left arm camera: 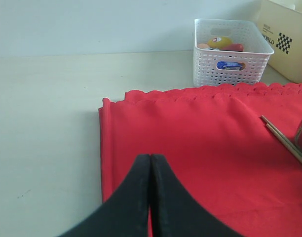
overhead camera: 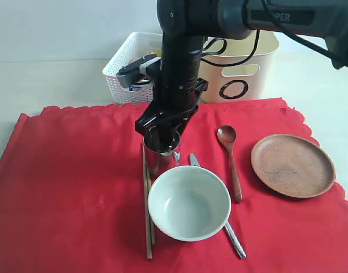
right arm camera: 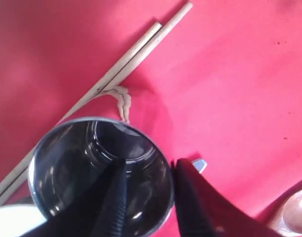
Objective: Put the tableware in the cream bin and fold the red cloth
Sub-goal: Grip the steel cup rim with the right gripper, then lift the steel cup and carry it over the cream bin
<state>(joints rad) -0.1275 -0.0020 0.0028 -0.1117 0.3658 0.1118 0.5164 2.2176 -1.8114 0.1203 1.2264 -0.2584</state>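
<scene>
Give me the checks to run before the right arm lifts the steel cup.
1. Right gripper straddles the steel cup rim, one finger inside, one outside: ok.
2. Fingers clamped on the cup wall: cannot tell.
3. Cup upright on the red cloth: ok.
4. Chopsticks and bowl clear of the cup: cannot tell; both lie very close.
5. Cream bin open-topped behind the cloth: ok.
6. Left gripper shut, away from the cup: ok.
</scene>
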